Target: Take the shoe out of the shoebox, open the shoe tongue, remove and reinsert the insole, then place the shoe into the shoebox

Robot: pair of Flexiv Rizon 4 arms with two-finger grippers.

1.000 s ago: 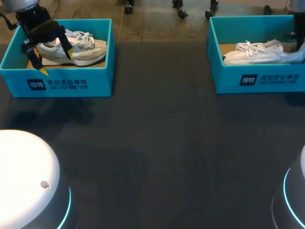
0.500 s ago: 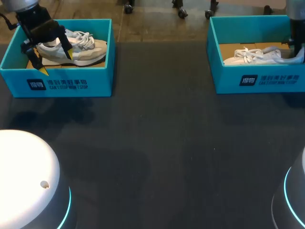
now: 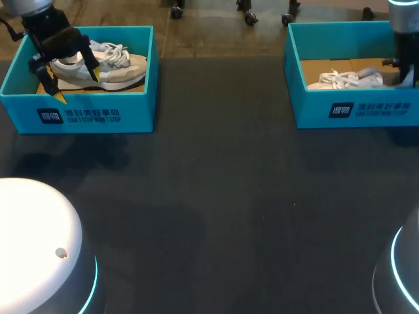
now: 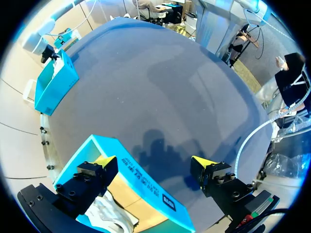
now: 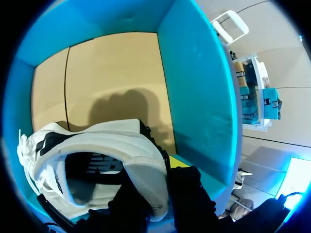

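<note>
Tabletop (image 3: 222, 196): beige shoe (image 3: 111, 65) in left shoebox (image 3: 98, 114), white shoe (image 3: 347, 80) in right shoebox (image 3: 366, 108)

Hidden bits
Heel of white shoe (image 3: 344, 80) behind right arm (image 3: 404, 36); right gripper (image 5: 159, 188) tips mostly covered by its collar.

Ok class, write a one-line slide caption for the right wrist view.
Right claw holding a white shoe by its heel inside the teal shoebox.

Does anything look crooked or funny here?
Not really: the left tool hangs open above the left shoebox. The right tool pinches the white shoe by its heel. Nothing looks spilled or broken.
</note>
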